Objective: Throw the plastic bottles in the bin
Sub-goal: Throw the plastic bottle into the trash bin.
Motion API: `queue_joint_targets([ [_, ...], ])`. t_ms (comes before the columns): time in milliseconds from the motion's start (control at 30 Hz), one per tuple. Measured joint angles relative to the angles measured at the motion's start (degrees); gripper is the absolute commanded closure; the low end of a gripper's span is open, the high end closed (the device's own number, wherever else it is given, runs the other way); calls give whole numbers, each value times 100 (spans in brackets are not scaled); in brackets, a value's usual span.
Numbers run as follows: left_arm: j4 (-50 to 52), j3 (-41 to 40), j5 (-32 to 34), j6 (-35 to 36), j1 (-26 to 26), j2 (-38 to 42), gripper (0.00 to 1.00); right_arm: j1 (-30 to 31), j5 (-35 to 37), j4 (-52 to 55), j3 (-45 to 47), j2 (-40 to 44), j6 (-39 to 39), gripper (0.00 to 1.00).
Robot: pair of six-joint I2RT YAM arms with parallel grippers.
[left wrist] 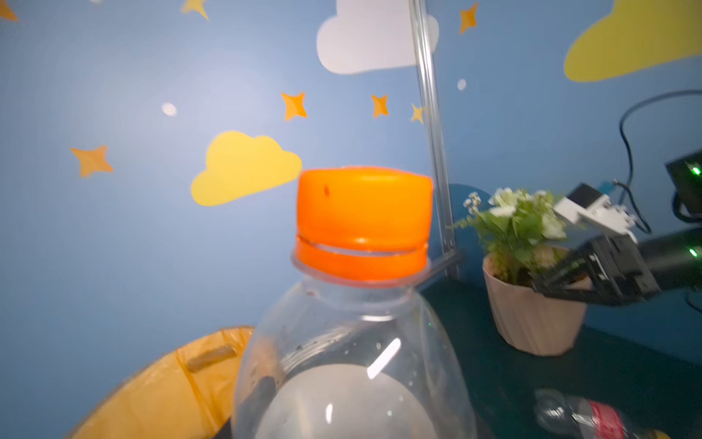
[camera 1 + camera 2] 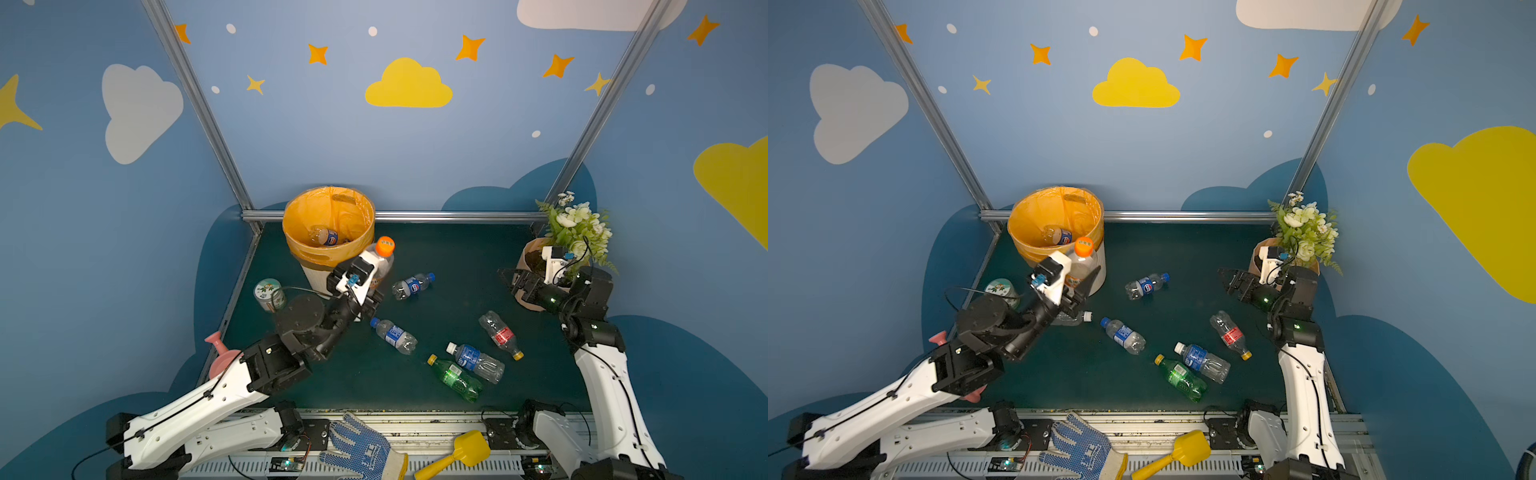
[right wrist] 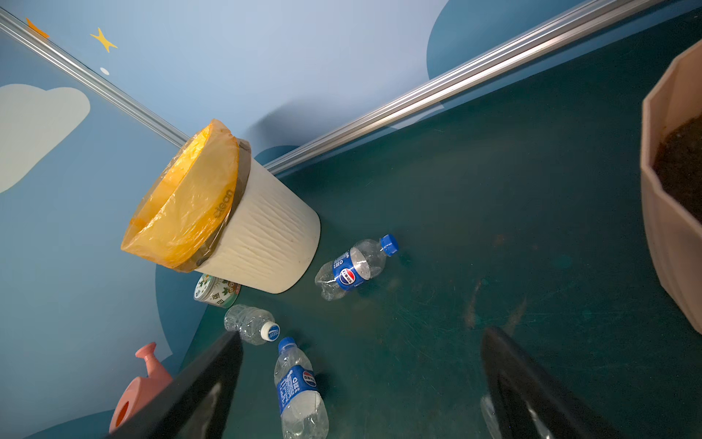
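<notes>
Nearest us, a green bottle (image 2: 457, 378) and a white-capped bottle (image 2: 476, 361) lie side by side on the mat (image 2: 457, 257). Further in, we see a red-label bottle (image 2: 500, 334), a blue-capped bottle (image 2: 394, 336) and a second blue-capped bottle (image 2: 413, 286). Our left claw (image 2: 1079, 289) is clenched on an orange-capped bottle (image 2: 383, 264), upright just beside the bin (image 2: 299, 249). Our right claw (image 2: 510, 283) hangs spread and empty beside the pot (image 1: 532, 323). Farthest, one bottle (image 2: 326, 237) lies inside the bin
</notes>
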State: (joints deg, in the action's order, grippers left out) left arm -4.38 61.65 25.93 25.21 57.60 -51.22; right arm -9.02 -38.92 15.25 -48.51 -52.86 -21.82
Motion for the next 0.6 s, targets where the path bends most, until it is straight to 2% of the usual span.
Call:
queue_joint_targets([
  [167, -417, 734, -378, 133, -1165, -442, 40, 20, 2, 9, 0, 42, 2, 5],
  [300, -31, 1604, -885, -610, -2531, -1213, 36, 24, 7, 48, -2, 136, 20, 5],
  [400, 634, 2433, -1344, -1408, -3458, -2055, 25, 24, 28, 105, -2, 195, 37, 5],
  [500, 1384, 2955, -1733, -2122, -4083, -2848, 2, 24, 59, 210, -2, 223, 63, 5],
  [600, 2092, 3051, -1952, -2664, -4291, -3351, 0, 28, 175, 350, -4, 267, 122, 5],
])
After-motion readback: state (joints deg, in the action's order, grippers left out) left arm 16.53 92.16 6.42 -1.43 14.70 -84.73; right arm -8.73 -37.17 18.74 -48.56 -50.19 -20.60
